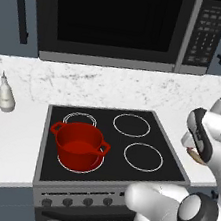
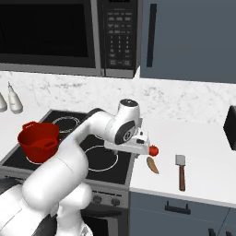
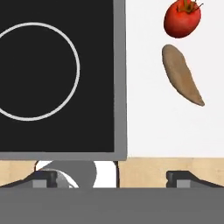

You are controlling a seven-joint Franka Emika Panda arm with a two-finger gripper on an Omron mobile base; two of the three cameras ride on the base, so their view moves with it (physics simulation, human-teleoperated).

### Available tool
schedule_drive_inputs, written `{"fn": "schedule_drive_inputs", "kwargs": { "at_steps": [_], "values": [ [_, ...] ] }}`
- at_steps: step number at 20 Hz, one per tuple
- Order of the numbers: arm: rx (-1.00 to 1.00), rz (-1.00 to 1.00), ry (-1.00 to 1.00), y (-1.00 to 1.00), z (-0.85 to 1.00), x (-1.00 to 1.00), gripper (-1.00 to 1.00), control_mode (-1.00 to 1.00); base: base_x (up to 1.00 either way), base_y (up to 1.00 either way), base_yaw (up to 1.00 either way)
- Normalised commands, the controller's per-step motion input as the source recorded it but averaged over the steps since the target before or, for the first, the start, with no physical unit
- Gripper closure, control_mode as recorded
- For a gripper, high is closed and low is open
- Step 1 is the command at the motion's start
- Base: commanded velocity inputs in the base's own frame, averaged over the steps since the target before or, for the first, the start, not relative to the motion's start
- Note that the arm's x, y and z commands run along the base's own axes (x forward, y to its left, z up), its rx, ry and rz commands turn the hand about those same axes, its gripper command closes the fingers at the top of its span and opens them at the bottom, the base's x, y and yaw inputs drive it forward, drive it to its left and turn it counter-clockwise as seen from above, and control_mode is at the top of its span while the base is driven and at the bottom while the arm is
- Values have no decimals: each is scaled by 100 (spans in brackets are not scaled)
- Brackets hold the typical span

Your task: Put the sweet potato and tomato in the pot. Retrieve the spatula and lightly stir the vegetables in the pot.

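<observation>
Gripper (image 3: 111, 177) above counter edge; tips set wide apart, holding nothing.
I see the tomato (image 3: 182, 18) just beside the sweet potato (image 3: 181, 74) on the counter (image 3: 148, 122); spatula (image 2: 180, 168) near; pot (image 1: 79, 144) on the stove (image 1: 127, 145).

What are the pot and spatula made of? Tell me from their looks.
Pot: likely enamelled metal, since its glossy red wall shows soft highlights. Spatula: flat matte grey blade, probably metal, with a reddish-brown handle that looks like wood, though the render leaves plastic possible.
</observation>
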Motion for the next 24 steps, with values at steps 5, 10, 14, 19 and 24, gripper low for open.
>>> {"fn": "schedule_drive_inputs", "kwargs": {
  "at_steps": [5, 10, 14, 19, 24],
  "values": [
    [0, 0, 13, -77, -54, 30, -100, -100, 0, 0, 0],
    [0, 5, 0, -54, -24, 49, -100, -100, 0, 0, 0],
    [-3, 7, 0, -42, -36, 66, -100, -100, 0, 0, 0],
    [-4, 10, 0, -12, -39, 55, -100, -100, 0, 0, 0],
    [-3, 12, 0, -1, -39, 31, -100, -100, 0, 0, 0]
  ]
}}
